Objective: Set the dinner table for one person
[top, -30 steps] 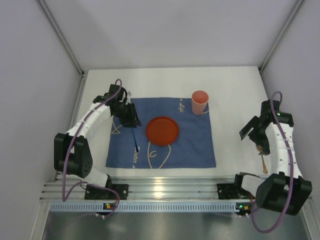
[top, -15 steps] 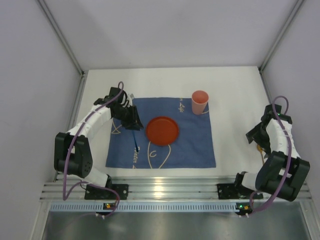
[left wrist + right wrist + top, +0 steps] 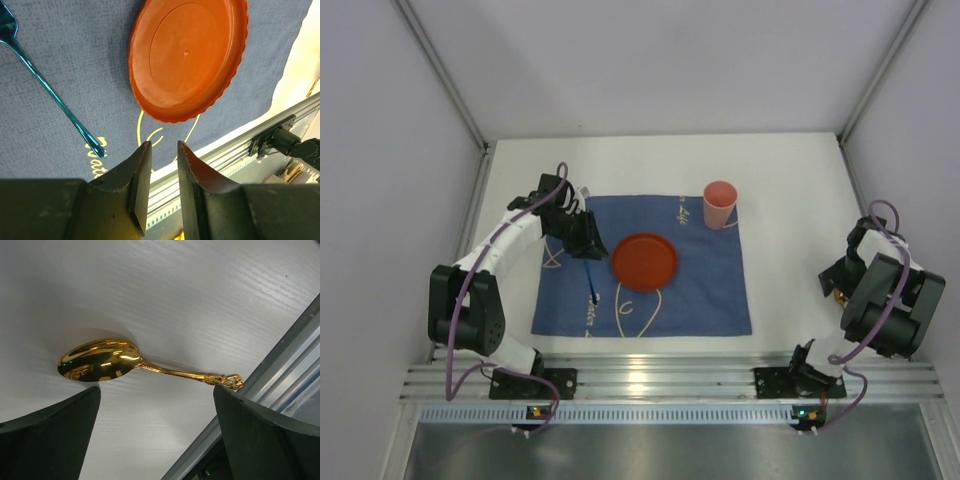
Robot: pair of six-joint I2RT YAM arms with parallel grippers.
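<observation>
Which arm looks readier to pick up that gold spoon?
Right. The right gripper hangs open directly over the gold spoon on the white table; the left gripper is far off, by the red plate over the blue cloth.

There are two grippers. One fluted orange-red plate [image 3: 187,55] lies just ahead of the left gripper [image 3: 162,145], and one teal fork [image 3: 55,96] lies off to its side. One gold spoon [image 3: 100,360] lies below the right gripper [image 3: 156,390]. One pink cup [image 3: 720,204] stands well away from both. There is one blue cloth [image 3: 700,290] and one white dinner table [image 3: 790,180].
</observation>
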